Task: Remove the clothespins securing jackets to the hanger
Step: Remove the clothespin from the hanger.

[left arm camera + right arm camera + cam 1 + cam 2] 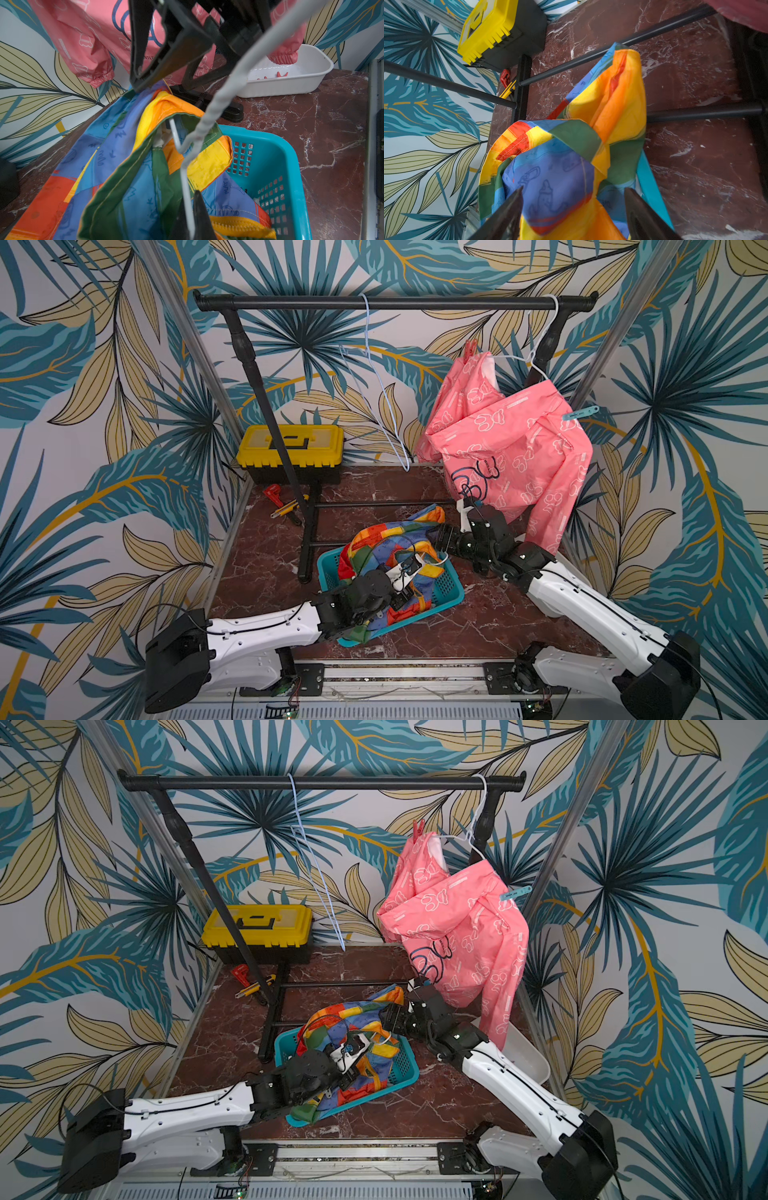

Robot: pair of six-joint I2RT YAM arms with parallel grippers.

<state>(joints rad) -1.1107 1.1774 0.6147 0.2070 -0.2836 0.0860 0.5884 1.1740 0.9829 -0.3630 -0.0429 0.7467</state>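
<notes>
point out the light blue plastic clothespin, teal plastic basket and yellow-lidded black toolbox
light blue plastic clothespin point(580, 413): in a top view, body
teal plastic basket point(446, 587): in a top view, perforated wall
yellow-lidded black toolbox point(328, 438): in a top view, lid

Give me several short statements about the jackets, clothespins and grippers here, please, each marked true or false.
1. The pink jacket hangs from the black rack bar. True.
2. The light blue clothespin lies in the tray. False: it is clipped to the pink jacket; the white tray holds red clothespins.
3. The rainbow-striped jacket lies in the teal basket. True.
4. The right gripper is shut on that jacket. False: its jaws stand open over it.
5. The left gripper is shut on the white hanger. True.
</notes>
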